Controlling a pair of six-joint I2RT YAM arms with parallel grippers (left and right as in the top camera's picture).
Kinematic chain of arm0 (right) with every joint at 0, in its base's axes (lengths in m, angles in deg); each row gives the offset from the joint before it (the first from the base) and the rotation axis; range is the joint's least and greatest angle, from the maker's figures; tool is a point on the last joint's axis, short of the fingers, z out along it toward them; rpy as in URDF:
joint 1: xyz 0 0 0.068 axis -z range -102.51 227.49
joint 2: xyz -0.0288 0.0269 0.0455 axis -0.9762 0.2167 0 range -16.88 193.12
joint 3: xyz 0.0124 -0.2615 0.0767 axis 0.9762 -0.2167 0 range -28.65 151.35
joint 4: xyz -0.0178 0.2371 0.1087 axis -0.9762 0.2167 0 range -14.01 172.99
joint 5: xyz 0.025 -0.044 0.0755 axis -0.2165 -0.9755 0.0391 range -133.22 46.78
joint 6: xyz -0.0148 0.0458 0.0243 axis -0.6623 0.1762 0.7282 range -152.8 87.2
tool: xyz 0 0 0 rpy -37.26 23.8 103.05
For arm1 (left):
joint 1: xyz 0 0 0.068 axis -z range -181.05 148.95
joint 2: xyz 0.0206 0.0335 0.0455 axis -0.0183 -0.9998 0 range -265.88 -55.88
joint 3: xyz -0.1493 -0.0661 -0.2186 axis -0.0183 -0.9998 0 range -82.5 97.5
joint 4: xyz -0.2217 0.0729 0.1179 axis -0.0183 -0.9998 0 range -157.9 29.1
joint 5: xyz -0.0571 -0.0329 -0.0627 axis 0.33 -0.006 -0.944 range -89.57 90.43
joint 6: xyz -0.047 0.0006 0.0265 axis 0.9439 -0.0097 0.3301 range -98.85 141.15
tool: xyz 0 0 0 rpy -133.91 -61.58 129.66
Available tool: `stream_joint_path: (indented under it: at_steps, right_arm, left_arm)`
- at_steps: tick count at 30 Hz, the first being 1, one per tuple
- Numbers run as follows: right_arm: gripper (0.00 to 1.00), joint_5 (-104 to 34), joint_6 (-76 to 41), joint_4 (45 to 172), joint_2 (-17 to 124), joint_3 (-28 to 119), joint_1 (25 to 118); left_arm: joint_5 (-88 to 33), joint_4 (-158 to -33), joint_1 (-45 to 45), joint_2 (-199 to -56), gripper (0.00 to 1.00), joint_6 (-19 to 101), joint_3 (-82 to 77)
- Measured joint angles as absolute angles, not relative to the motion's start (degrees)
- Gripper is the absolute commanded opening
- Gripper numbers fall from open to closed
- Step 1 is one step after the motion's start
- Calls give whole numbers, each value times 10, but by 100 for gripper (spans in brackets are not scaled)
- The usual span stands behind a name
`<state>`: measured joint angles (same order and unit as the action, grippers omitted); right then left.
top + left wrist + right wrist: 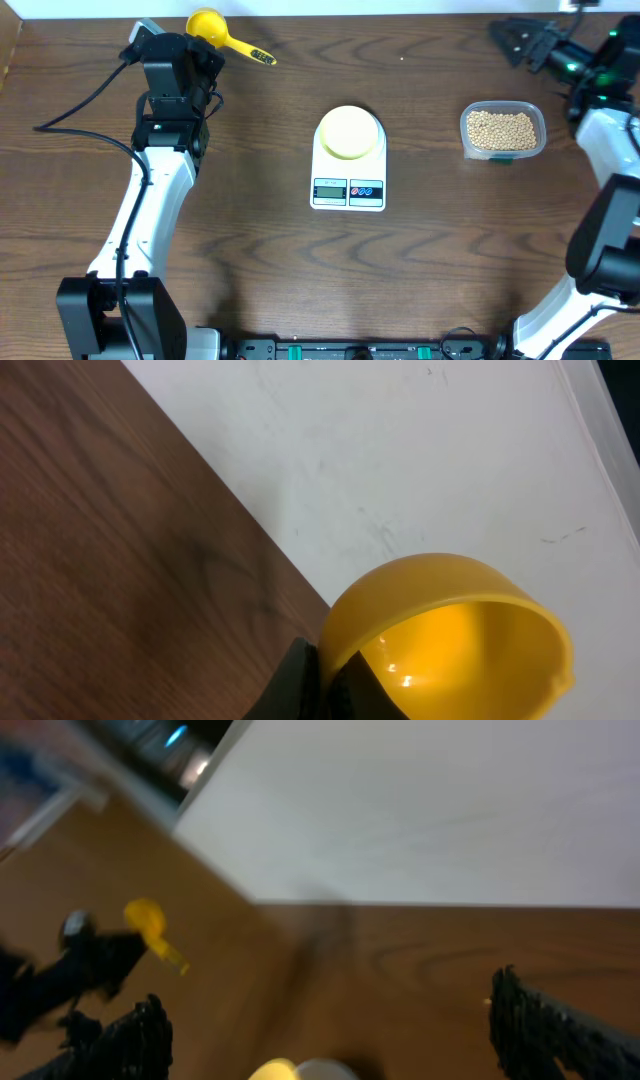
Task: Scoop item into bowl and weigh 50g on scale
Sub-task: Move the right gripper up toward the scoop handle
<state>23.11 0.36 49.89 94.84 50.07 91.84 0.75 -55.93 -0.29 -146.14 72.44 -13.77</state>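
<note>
Pinching the wall of the yellow scoop (450, 630) between closed fingers, the left gripper (325, 678) holds it at the far left edge of the table (250, 260), well apart from everything else the job needs. The cup is empty, and its handle points free toward the middle of the table. Holding the cup by its rim rather than by the handle looks awkward for digging, so the grip may need care once scooping starts.

The pale bowl (349, 131) sits centred on the far half of the white scale (348, 188). Whatever lands in it is therefore weighed directly, and the display and buttons stay uncovered on the near edge. The reading is too small to make out. The bowl looks empty from above.

All the beans (502, 127) lie in the clear open tub (467, 135), just right of the scale, so a loaded scoop only has a short way to travel.

The right gripper (528, 42) hangs at the far right corner beyond the tub, with its jaws spread wide and nothing between them. It is moving, clear of the tub so the scoop can reach in, or ready to steady the tub.

No beans have been moved yet, so the job is at its very beginning.
</note>
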Motion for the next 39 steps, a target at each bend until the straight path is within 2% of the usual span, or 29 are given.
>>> stream_joint_path:
  at_steps: [11,21,27,35,39]
  right_arm:
    - [99,282,34,411,974,501,804]
    - [99,277,34,410,974,501,783]
    - [99,233,35,410,974,501,762]
    - [99,209,34,409,974,501,756]
    - [99,182,34,406,974,501,755]
  left_arm:
    - [7,-559,0,-1461,8,725,-138]
    - [7,-551,44,-1461,8,731,-138]
    - [6,-530,63,-1461,8,802,-138]
    - [6,-530,63,-1461,8,978,-138]
    - [6,-529,63,-1461,8,1028,-138]
